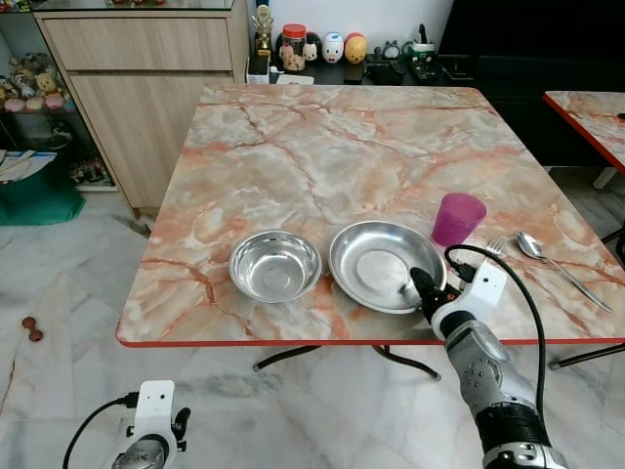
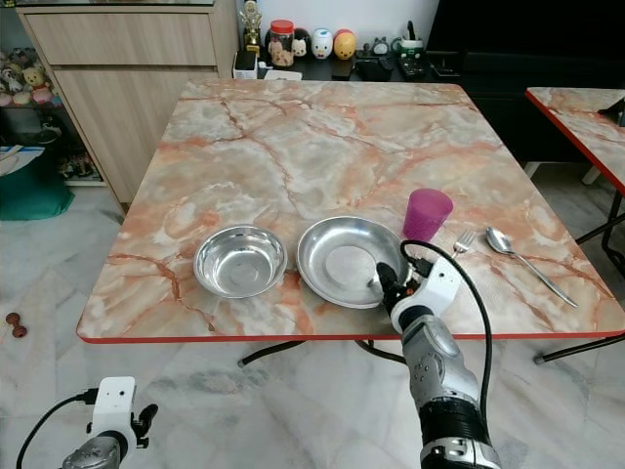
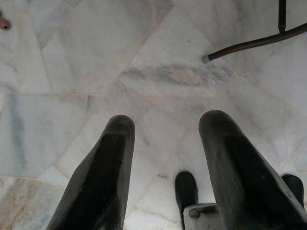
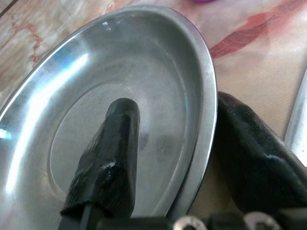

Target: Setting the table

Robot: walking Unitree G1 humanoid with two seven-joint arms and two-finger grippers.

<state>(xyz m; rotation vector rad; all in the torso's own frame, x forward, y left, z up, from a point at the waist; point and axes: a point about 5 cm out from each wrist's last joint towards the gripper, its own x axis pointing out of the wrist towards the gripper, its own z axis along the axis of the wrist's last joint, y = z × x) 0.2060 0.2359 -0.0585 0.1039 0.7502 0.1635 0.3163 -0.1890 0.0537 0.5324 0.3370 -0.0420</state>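
On the marble-patterned table [image 1: 322,137], near its front edge, a steel bowl [image 1: 274,264] stands upright just left of a shallow steel plate [image 1: 376,262], with an upright purple cup [image 1: 458,218] behind the plate's right rim and a fork [image 1: 495,245] and spoon [image 1: 562,268] lying right of it.

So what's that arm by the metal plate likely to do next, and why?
Probably close its fingers on the rim. The right gripper straddles the edge of the steel plate, one finger inside the dish and one outside on the table, with a gap left, so it has not yet clamped. The left gripper hangs idle over the floor.
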